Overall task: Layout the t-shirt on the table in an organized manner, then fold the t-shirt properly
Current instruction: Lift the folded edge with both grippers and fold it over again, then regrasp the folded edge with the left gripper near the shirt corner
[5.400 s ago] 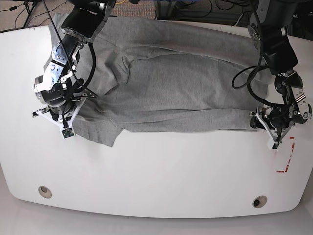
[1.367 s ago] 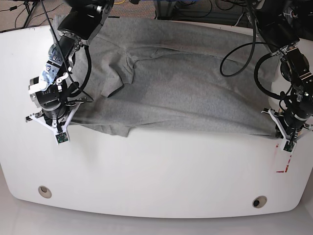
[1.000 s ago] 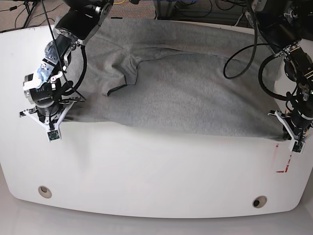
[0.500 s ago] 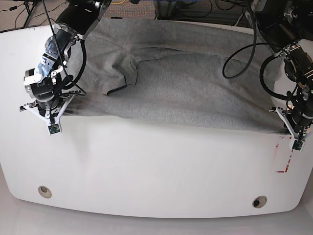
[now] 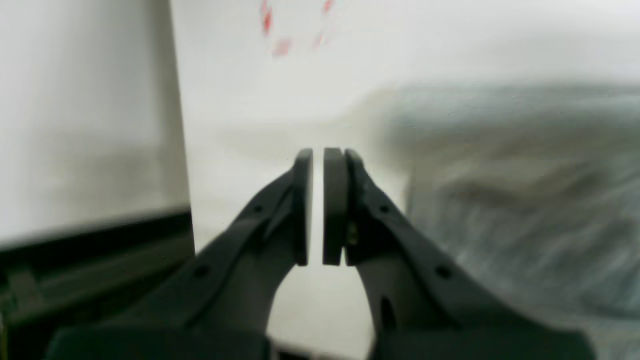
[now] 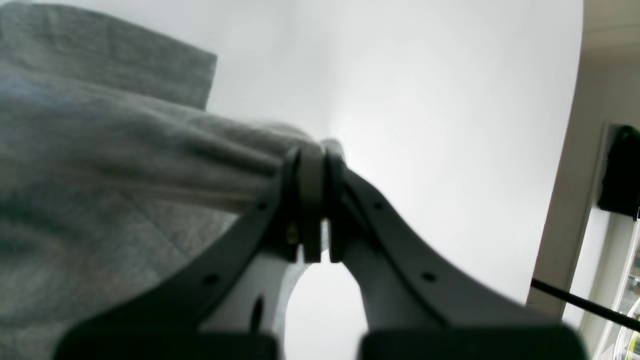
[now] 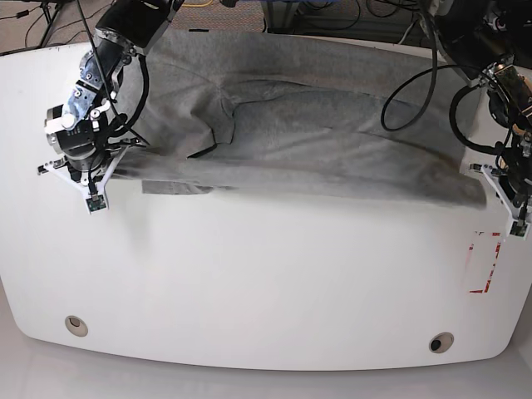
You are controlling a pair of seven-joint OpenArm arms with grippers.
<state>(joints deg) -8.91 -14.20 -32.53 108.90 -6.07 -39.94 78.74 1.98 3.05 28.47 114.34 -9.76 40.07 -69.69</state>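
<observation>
Base view: t-shirt (image 7: pixel 316 141) spread across table (image 7: pixel 266 283), edge blurred.

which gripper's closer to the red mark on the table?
Left. The left gripper sits just above the red mark at the table's right side; the right gripper is at the far opposite side.

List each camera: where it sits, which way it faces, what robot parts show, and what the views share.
Base: overhead, looking down on the table; both arms show.
Left wrist: behind the left gripper, facing blurred tabletop and red mark; jaws nearly shut, no cloth seen between them.
Right wrist: behind the right gripper, jaws clamped on cloth.
Shared: all three show the t-shirt.
</observation>
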